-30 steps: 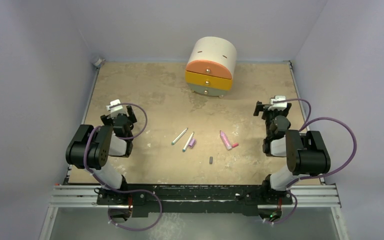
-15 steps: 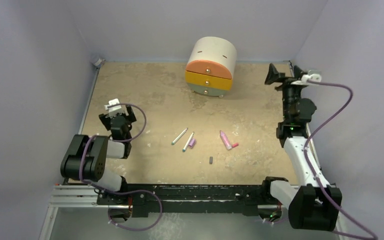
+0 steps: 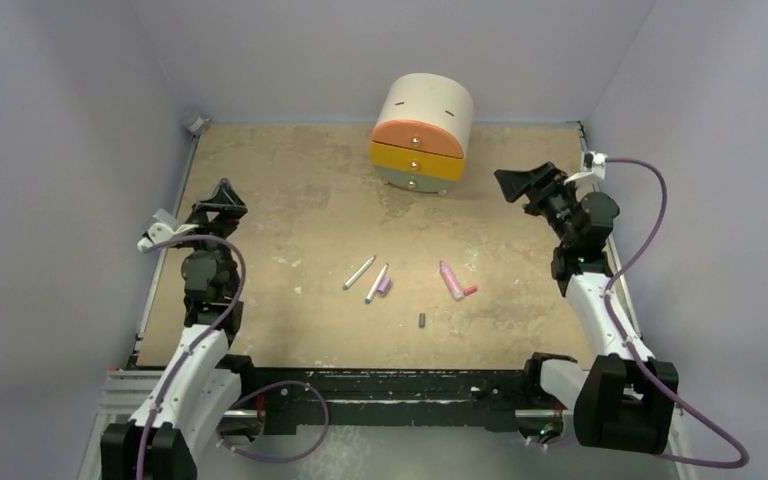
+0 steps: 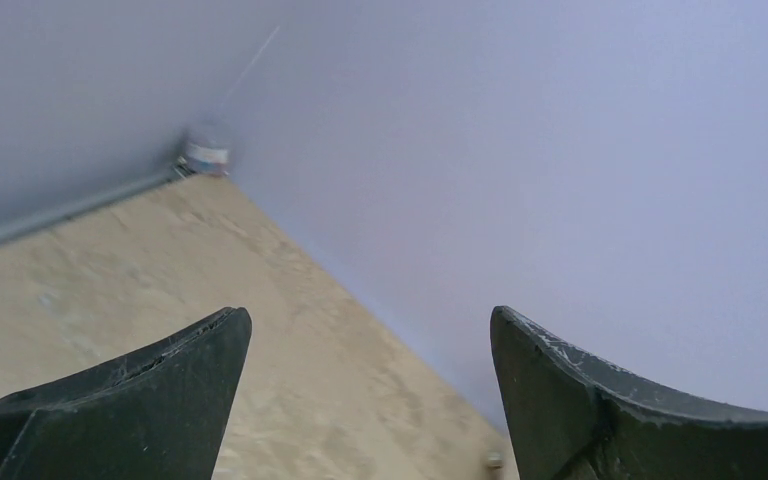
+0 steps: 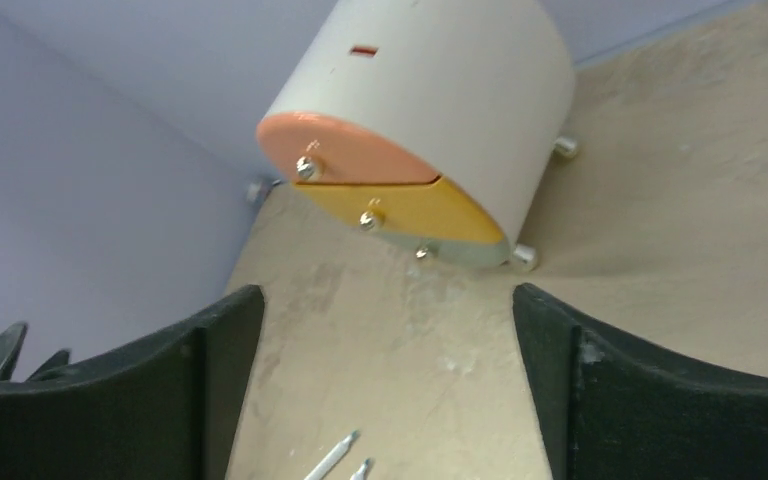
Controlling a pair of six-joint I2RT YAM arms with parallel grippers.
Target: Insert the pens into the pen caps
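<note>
Step in hand, as judged: the approach, with nothing grasped yet.

Table: flat, tan, mottled and scuffed like worn board. Plain lilac walls on three sides.

Drawer unit, far middle: smooth cream rounded shell. It had orange, yellow and pale grey-green fronts with small metal knobs. Not part of the job.

Left gripper hovered near the left edge, jaws wide apart and empty. Its wrist view showed only wall, the far corner and bare table, so it pointed away from the work. Right gripper hovered near the right edge, jaws wide apart and empty. It faced the drawer unit, with two pen tips just in at the bottom of its view. Fingers: black, hard, wedge-shaped, scratched.

All task things lay loose at the table's middle, well apart from both grippers.
- Pink pen: the thicker one, a smooth round barrel.
- Teal-ended pen and blue-ended pen: slim white barrels, near parallel, probably prone to rolling.
- Purple cap: just beside the blue-ended pen; contact could not be told.
- Reddish-pink cap: just beside the pink pen's near end.
- Dark grey cap: alone, nearer the arms.

The caps were tiny stubby tubes.

Next move, as judged: swing both grippers inward and down, one across a pen barrel and one onto a cap. The caps would need a careful narrow pinch, then pen and cap lined up end to end.
</note>
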